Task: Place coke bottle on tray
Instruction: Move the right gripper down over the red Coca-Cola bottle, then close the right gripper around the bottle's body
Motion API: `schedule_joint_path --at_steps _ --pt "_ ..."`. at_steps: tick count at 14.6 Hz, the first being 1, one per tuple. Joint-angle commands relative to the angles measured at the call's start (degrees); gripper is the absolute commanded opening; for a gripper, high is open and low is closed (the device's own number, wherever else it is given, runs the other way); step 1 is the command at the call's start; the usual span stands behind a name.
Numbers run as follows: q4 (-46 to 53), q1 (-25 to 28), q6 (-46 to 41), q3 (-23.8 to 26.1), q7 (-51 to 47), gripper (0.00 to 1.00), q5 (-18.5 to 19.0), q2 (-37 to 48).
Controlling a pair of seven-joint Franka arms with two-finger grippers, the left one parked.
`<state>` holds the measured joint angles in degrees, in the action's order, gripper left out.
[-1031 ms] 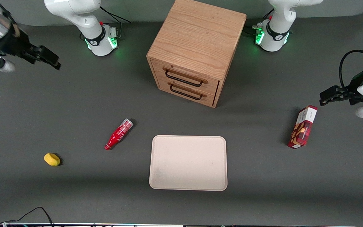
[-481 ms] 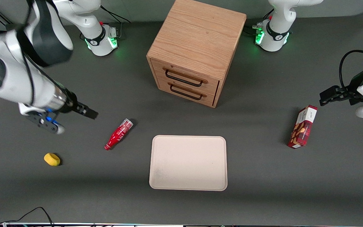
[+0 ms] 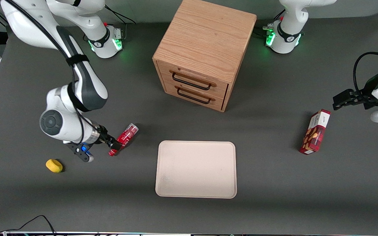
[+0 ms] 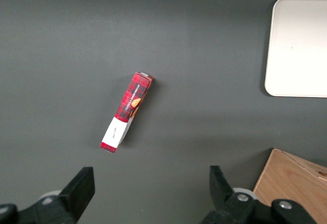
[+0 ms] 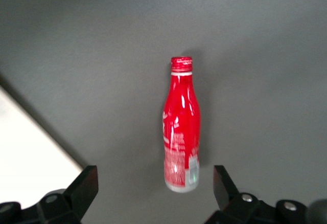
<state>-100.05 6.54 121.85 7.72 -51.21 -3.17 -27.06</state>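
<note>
The coke bottle point(image 3: 127, 133) lies on its side on the grey table, beside the tray point(image 3: 195, 168) toward the working arm's end. Its silvery base points toward the cabinet and its red neck toward the front camera. My right gripper point(image 3: 114, 145) hovers over the bottle. In the right wrist view the bottle point(image 5: 181, 127) lies lengthwise between the two spread fingers of the gripper point(image 5: 155, 179), base end nearest them, and nothing is held. A corner of the tray point(image 5: 25, 147) shows there too. The tray also shows in the left wrist view point(image 4: 301, 45).
A wooden two-drawer cabinet point(image 3: 205, 52) stands farther from the front camera than the tray. A yellow lump point(image 3: 54, 165) lies near the working arm's end. A red snack box point(image 3: 315, 132) lies toward the parked arm's end, also in the left wrist view point(image 4: 126, 112).
The right arm has swung in from the table's edge and come down over the bottle. The bottle and tray have not moved.
</note>
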Motion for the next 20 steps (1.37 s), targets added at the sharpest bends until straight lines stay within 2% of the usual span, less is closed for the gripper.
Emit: schedule_joint_path --at_steps 1,17,18,19,20 --pt "-2.07 0.32 4.88 -0.07 -1.79 1.00 2.11 -2.46" --pt "-12.27 0.49 19.03 0.02 -4.77 1.00 2.11 -5.37" --pt "-12.27 0.40 19.21 0.02 -4.69 0.95 2.11 -5.72" --pt "-12.27 0.40 19.39 0.02 -4.51 0.74 2.11 -5.90" --pt "-12.19 0.49 19.39 0.02 -4.16 0.37 2.11 -5.99"
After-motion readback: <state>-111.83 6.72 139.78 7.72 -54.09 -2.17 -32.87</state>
